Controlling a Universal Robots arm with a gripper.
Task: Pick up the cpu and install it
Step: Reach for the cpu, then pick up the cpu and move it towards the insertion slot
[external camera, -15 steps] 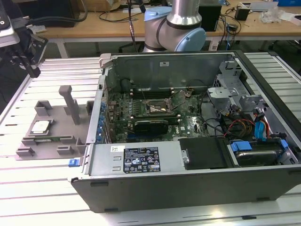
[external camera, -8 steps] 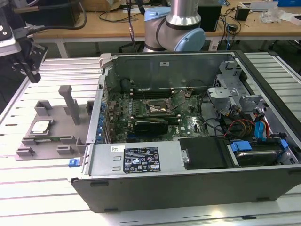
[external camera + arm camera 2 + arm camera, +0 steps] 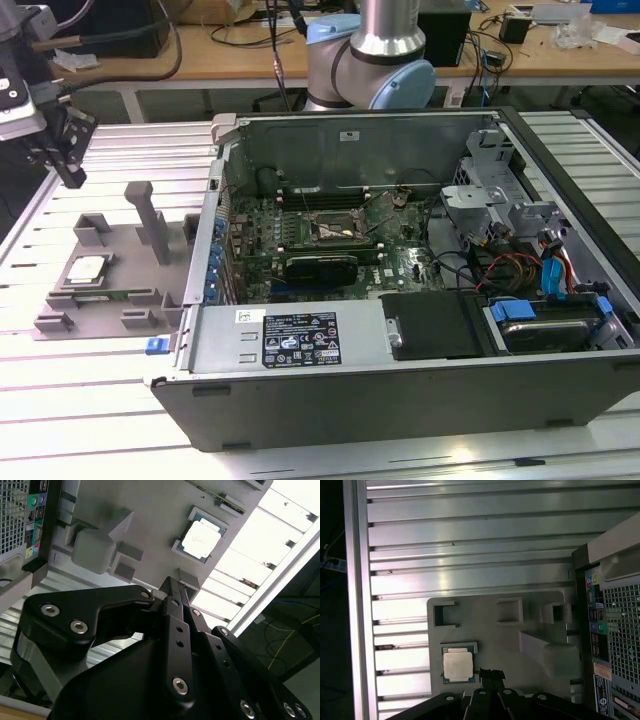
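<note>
Item: cpu (image 3: 88,268), being kept flat, metal top upward, in a recess of the grey tray (image 3: 120,290) beside the open computer case (image 3: 400,350).

Handling: it is being judged light, stiff and thin. The polished lid is being judged slippery and the underside fragile, so opposite side edges are being preferred for a hold.

End effector: the gripper (image 3: 172,585) is being held above the tray, apart from the cpu, with its fingers drawn together and nothing between them.

Obscured: the cpu's underside and lower edges are being hidden by the recess frame. The condition of the motherboard socket (image 3: 335,232) is being left undetermined.
</note>
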